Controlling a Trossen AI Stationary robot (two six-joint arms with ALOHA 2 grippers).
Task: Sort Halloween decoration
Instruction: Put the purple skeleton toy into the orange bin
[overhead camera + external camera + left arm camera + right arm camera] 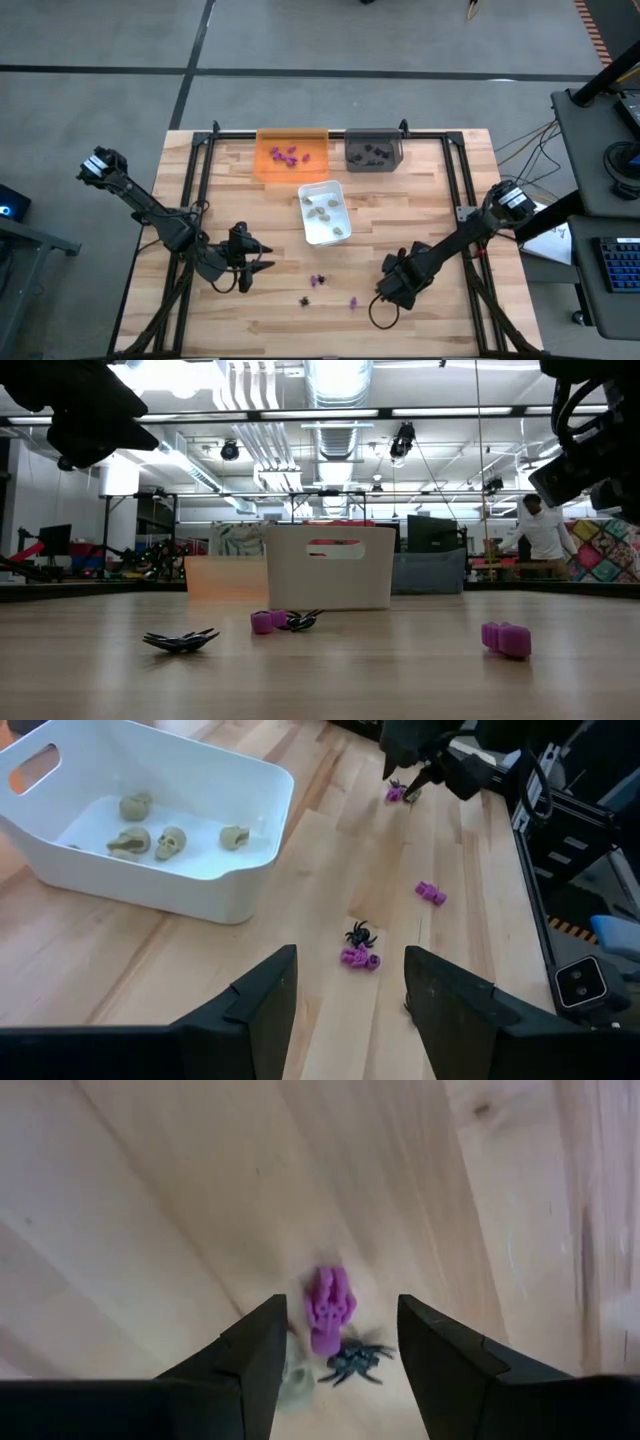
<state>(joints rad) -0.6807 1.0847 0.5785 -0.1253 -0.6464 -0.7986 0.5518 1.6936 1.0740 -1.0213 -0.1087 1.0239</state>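
Loose Halloween decoration pieces lie on the wooden table near its front edge. They are a purple piece (pixel 358 958) beside a black spider (pixel 360 933), a second black spider on its own, and a second purple piece (pixel 431 893). My right gripper (pixel 340 1320) stands open above the table, pointing down. Below it lie a third purple piece (pixel 329 1308), a black spider (pixel 355 1360) and a pale piece (pixel 295 1385); it touches none of them. My left gripper (pixel 262 257) waits open at the front left, slanting down toward the loose pieces.
Three trays stand in the far half of the table. The orange tray (pixel 292 170) holds purple pieces and the grey tray (pixel 373 163) holds black ones. The white tray (pixel 312 235), nearer the middle, holds pale skulls (pixel 171 842). A person (pixel 543 530) stands in the room behind.
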